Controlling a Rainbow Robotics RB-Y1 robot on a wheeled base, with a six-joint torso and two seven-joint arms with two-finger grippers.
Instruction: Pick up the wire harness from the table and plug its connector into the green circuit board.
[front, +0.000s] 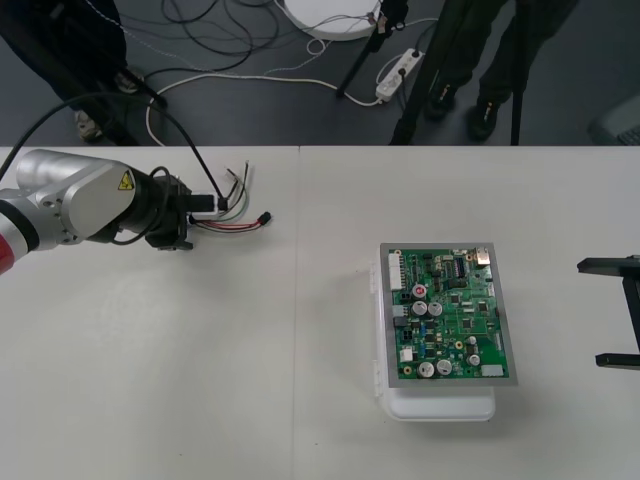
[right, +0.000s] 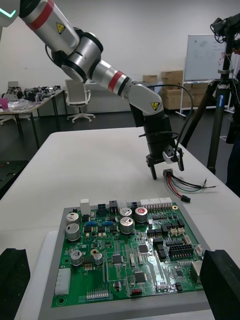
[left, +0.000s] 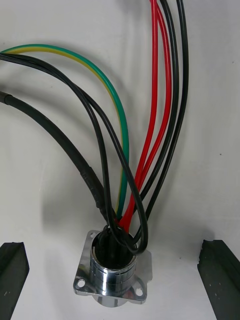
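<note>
The wire harness (front: 238, 218) lies on the table at the far left, its red and some of its black wires running to the small black plug (front: 265, 217), the green one ending apart from it. My left gripper (front: 205, 212) is down over the harness's socket end. In the left wrist view the round metal socket (left: 112, 272) with its flange stands on the table between the fingers (left: 12, 272), which are far apart and not touching it. The green circuit board (front: 450, 315) on its white base sits right of centre. My right gripper (front: 605, 312) waits open at the right edge, its fingers (right: 220, 285) framing the board (right: 125, 250).
Bare table lies between the harness and the board. The table's far edge runs close behind the harness, with dark floor, cables and tripod legs beyond. From the right wrist, the left arm (right: 145, 107) stands over the harness (right: 187, 185) beyond the board.
</note>
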